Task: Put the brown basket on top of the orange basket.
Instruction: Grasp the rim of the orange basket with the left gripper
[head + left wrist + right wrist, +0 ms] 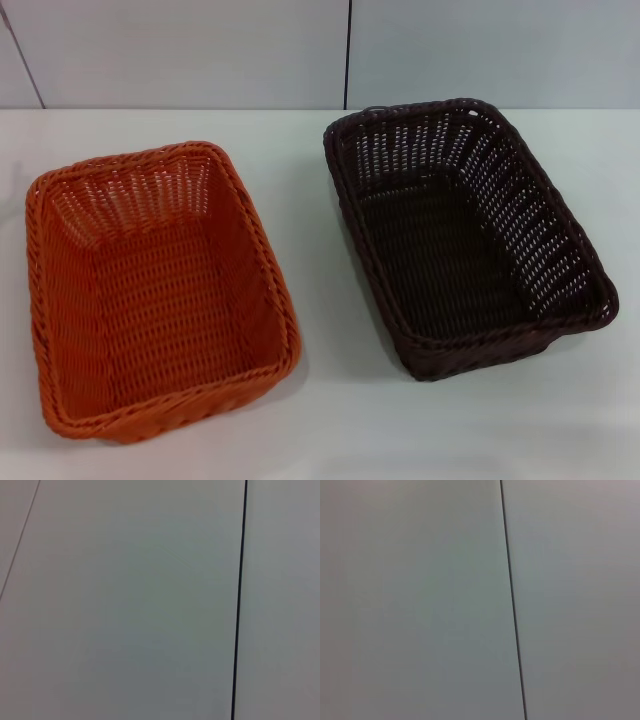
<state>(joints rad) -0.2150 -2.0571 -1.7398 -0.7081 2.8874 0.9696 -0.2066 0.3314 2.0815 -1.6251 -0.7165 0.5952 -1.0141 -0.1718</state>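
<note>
The orange basket (pixel 160 290) sits left, the brown basket (pixel 465 235) right, on the white table (pixel 320 420); a bare strip separates their rims; neither gripper is visible, so finger state cannot be told.

A bare lane of white tabletop (pixel 310 300) separates the orange basket (pixel 160 290) at left from the brown basket (pixel 465 235) at right, the two not touching. Open surface borders both baskets in front; a panelled wall (pixel 200 50) closes the far edge.
</note>
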